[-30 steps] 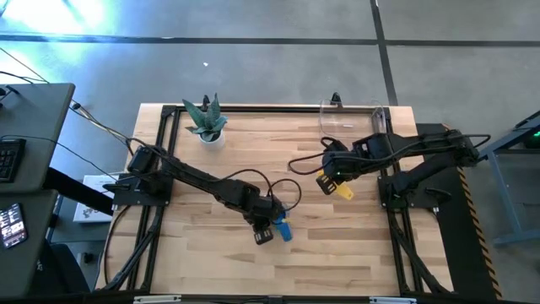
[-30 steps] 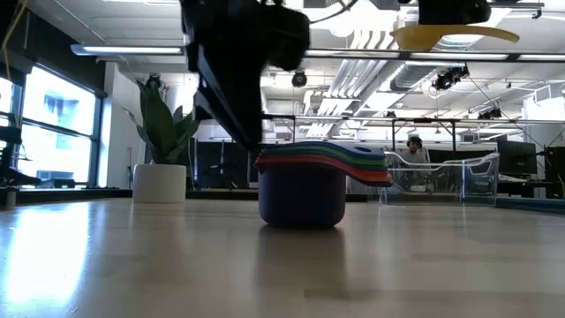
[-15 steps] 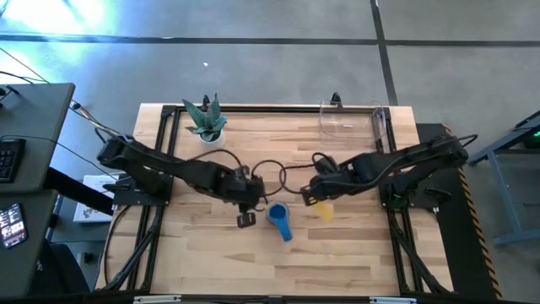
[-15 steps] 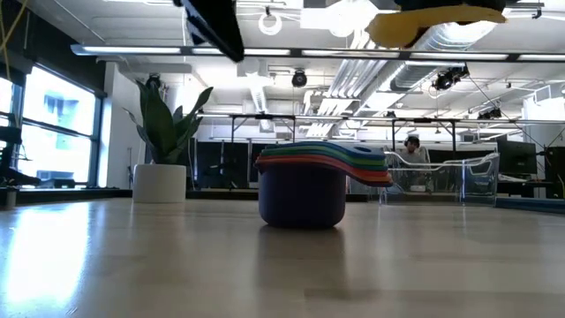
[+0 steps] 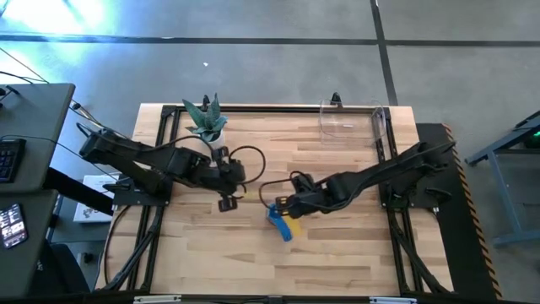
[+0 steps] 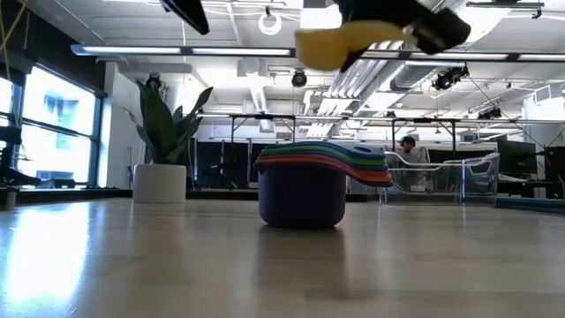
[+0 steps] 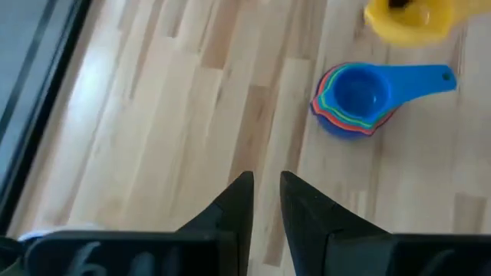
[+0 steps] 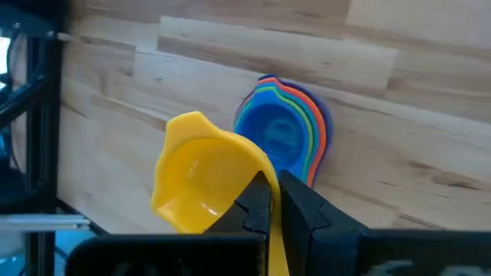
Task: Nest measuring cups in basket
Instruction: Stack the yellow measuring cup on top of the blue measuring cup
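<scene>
The nested stack of measuring cups (image 5: pixel 279 218) is sitting on the wooden table (image 5: pixel 202 253) near its middle, blue on top, its handles fanning toward the near edge. The right gripper (image 8: pixel 270 201) is hanging just above and a little right of that stack, its fingers clamped together on the handle of the yellow cup (image 8: pixel 201 178), whose bowl is facing up. The low view is showing clear air between the yellow bowl and the stack's rim.

To do this step well, the right arm is needing to bring the yellow bowl squarely over the blue bowl, turn the handle to lie along the fanned handles, and lower level; a tilted entry is likely catching a rim and shoving the light stack sideways. Letting go is best only once the bowl is seated.

Farther left, the left gripper (image 7: pixel 262 208) is waiting above bare wood, fingers a small gap apart and holding nothing. At the far right edge the clear basket (image 5: pixel 353 120) is standing with no cup in it, and the potted plant (image 5: pixel 207 121) is standing at the far left
</scene>
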